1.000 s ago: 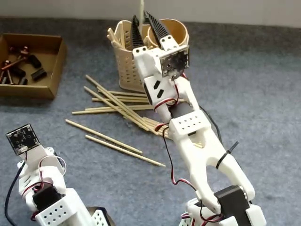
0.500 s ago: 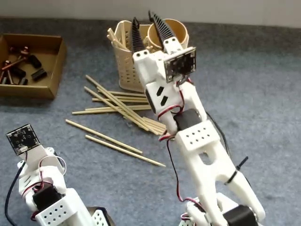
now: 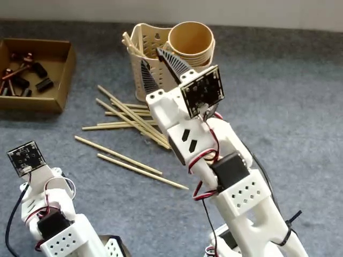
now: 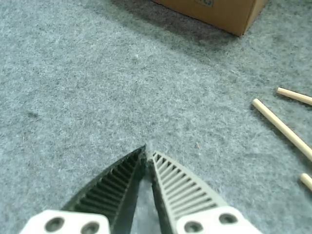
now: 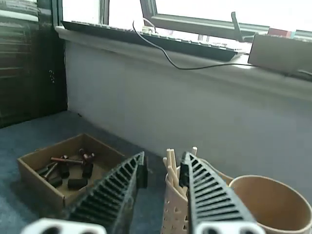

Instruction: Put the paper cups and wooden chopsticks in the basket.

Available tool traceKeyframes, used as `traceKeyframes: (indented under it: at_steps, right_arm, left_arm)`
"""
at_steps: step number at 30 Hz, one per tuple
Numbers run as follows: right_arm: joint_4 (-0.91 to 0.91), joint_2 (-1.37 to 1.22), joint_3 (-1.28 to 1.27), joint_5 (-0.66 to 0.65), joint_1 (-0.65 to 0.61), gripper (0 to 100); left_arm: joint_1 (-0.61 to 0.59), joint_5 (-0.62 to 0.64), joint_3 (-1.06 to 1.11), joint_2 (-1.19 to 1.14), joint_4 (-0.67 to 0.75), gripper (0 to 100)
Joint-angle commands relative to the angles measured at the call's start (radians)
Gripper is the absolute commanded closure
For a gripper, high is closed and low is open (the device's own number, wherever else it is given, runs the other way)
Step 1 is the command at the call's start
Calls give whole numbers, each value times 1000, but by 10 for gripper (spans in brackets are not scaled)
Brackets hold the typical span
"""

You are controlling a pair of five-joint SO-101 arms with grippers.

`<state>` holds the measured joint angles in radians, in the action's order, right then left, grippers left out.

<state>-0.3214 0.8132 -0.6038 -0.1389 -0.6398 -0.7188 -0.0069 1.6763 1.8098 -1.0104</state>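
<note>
Across the whole table I see grey carpet, and everything sits on it. The right arm is the biggest thing on my high view, stretching from the near edge toward the basket. The right gripper is raised in front of the basket with its jaws apart and nothing between them; its own camera shows that gap plainly. The left arm is folded at the near left corner. On its wrist feed the left gripper points down at bare carpet, jaws closed with the tips all but touching and nothing in them.

At the far left stands an open cardboard box. The basket, pale and slotted, stands upright at the far middle. A stack of paper cups rises at its right side, mouth up. The stack is inside a compartment.

A few wooden chopsticks stand in the basket's left end. Most of them lie in a loose crossed pile on the carpet just in front of the basket. Two more lie apart, between the pile and the left arm, and the left wrist feed catches some stick ends. Small dark and coppery parts lie in the box.
</note>
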Motion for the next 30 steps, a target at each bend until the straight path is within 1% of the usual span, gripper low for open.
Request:
traceKeyframes:
  at_steps: [1, 13, 16, 23, 27, 30]
  right_arm:
    - [-99, 31, 5, -2, -12, 885]
    - [-404, 22, 5, 0, -13, 886]
    - [-463, 21, -16, 40, -50, 886]
    - [-461, 1, -148, 54, -205, 886]
    - [-460, -102, -165, 55, -265, 886]
    - [-409, -185, -166, 55, -297, 886]
  left_arm:
    - [-13, -6, 19, 2, -3, 995]
    - [-13, -6, 19, 2, -3, 995]
    - [-13, -6, 19, 2, -3, 995]
    - [-13, -6, 19, 2, -3, 995]
    - [-13, -6, 19, 2, -3, 995]
    - [-13, -6, 19, 2, -3, 995]
